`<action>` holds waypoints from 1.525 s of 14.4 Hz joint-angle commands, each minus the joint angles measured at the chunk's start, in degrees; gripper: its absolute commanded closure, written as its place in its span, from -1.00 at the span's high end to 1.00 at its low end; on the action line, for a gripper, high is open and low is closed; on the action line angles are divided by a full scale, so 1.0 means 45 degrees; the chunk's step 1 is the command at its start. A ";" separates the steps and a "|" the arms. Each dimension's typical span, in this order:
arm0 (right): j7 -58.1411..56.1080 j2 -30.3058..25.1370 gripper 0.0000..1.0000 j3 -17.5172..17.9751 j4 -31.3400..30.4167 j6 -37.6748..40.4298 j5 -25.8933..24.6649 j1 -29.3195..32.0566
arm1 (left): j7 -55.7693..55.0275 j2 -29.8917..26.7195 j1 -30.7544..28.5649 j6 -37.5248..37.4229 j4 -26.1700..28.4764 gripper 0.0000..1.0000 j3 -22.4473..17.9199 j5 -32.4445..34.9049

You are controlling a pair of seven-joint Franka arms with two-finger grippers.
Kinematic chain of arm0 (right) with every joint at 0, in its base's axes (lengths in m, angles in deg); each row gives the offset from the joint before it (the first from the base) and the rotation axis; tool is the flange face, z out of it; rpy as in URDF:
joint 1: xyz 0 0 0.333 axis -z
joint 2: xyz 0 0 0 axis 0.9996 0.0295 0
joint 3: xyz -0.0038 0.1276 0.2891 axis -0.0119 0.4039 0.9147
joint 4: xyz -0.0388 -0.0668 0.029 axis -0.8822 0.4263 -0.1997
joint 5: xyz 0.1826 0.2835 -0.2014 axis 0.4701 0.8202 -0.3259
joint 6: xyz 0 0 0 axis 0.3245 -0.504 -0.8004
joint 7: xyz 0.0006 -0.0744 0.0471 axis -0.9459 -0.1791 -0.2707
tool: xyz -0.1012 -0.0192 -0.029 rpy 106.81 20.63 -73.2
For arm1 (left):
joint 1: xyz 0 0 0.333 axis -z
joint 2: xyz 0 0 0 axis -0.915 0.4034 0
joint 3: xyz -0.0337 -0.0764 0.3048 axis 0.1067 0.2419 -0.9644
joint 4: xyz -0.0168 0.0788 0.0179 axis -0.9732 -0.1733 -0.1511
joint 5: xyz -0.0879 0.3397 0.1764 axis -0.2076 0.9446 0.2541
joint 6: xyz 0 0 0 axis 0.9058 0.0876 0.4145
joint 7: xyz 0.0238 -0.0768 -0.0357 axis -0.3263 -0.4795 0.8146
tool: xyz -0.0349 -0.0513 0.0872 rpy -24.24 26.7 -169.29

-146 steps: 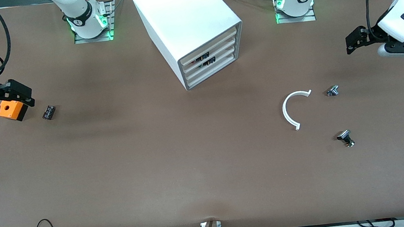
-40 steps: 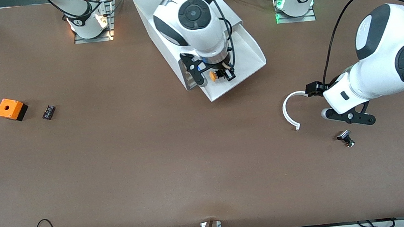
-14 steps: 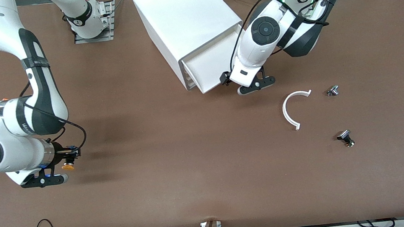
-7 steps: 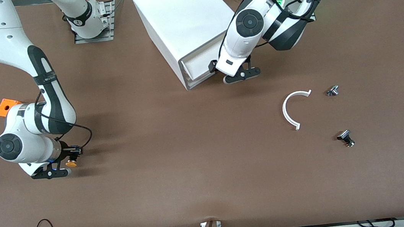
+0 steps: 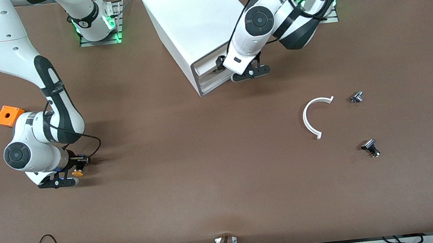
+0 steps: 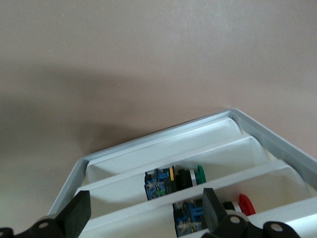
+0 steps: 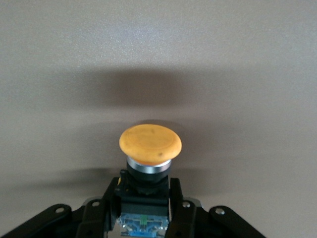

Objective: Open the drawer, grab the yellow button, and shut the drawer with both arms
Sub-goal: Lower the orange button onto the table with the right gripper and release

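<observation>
The white cabinet (image 5: pixel 196 20) stands at the table's middle, near the arms' bases. Its top drawer (image 5: pixel 206 65) is pushed in almost flush with the three fronts below it. My left gripper (image 5: pixel 218 62) is open right in front of that drawer. In the left wrist view my left gripper (image 6: pixel 146 218) has its black fingers (image 6: pixel 79 213) spread wide before the cabinet's front (image 6: pixel 277 139). My right gripper (image 5: pixel 76 171) is low over the table toward the right arm's end, opening around the button (image 5: pixel 78 172). The right wrist view shows my right gripper (image 7: pixel 145 191) around the button's dark body under its orange-yellow cap (image 7: pixel 150 143).
An orange cube (image 5: pixel 9 115) lies beside the right arm. A white arc (image 5: pixel 311 120) and two small metal parts (image 5: pixel 357 97) (image 5: pixel 370 148) lie toward the left arm's end. Lower drawers hold a green-capped button (image 6: pixel 198 174) and a red-capped one (image 6: pixel 243 203).
The left gripper has pushed the drawer from partly out to almost flush with the cabinet. The right gripper has brought the button down low over the table and is now opening.
</observation>
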 commanded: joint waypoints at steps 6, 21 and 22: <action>-0.0127 -0.0409 0.96 0.0116 0.0740 0.0070 0.0042 -0.0006 | -0.0197 -0.0298 0.0010 -0.0117 0.0305 1.00 0.0395 -0.0677; 0.0556 -0.5407 0.97 0.0272 0.0800 0.4520 -0.0114 -0.0572 | 0.0076 -0.0454 -0.0866 -0.1400 -0.0998 1.00 0.0395 -0.0036; 0.0556 -0.5719 0.97 0.0311 0.0838 0.4813 -0.0153 -0.0592 | 0.0154 -0.0454 -0.1159 -0.2160 -0.1545 1.00 0.0395 0.0509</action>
